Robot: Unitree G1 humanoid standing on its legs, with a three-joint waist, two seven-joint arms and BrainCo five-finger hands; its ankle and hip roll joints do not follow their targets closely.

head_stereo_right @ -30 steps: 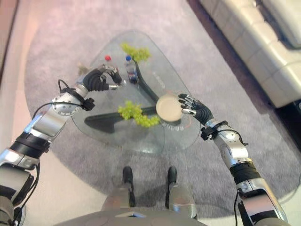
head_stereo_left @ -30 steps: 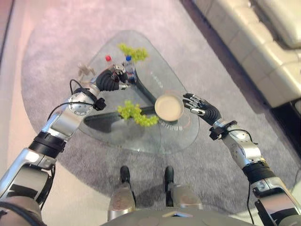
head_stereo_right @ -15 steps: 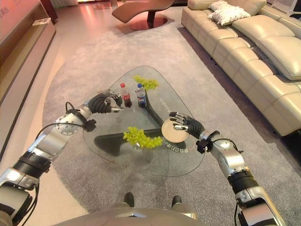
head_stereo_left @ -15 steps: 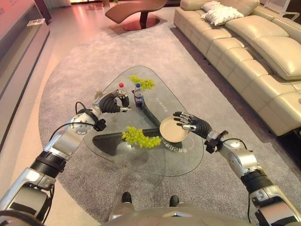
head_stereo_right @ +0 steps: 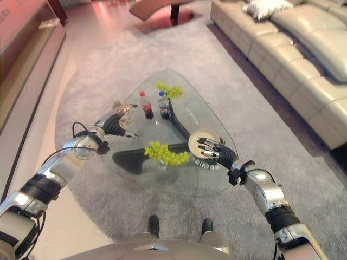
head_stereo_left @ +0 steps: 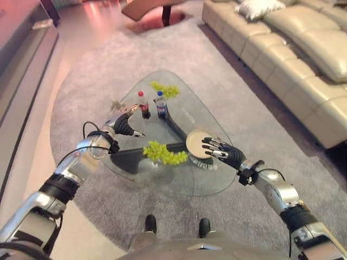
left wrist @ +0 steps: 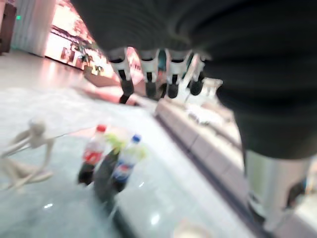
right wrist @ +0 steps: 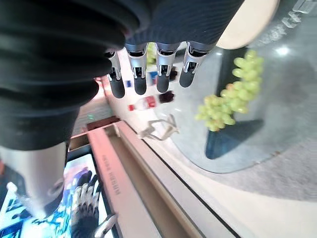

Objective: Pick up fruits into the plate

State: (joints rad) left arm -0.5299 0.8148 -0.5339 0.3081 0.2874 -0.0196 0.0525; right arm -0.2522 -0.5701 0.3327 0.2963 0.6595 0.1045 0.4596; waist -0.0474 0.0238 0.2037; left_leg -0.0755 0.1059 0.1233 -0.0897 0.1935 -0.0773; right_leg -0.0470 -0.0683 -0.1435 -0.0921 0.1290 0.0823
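Left eye view: green grapes [head_stereo_left: 164, 153] (loosely bunched)

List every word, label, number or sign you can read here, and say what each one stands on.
Nothing here can be read.
Red-capped bottle: label blurred.
Blue-capped bottle: label blurred.
Glass table: pale lettering near the plate and along the far edge, too small to read.
Green sign on the wall: too blurred to read.

The left hand [left wrist: 163, 79] has its fingers [left wrist: 148, 79] straight. Two bottles [left wrist: 106, 161] stand on the glass table [left wrist: 59, 208], a pale figurine [left wrist: 27, 153] at their 9 o'clock.
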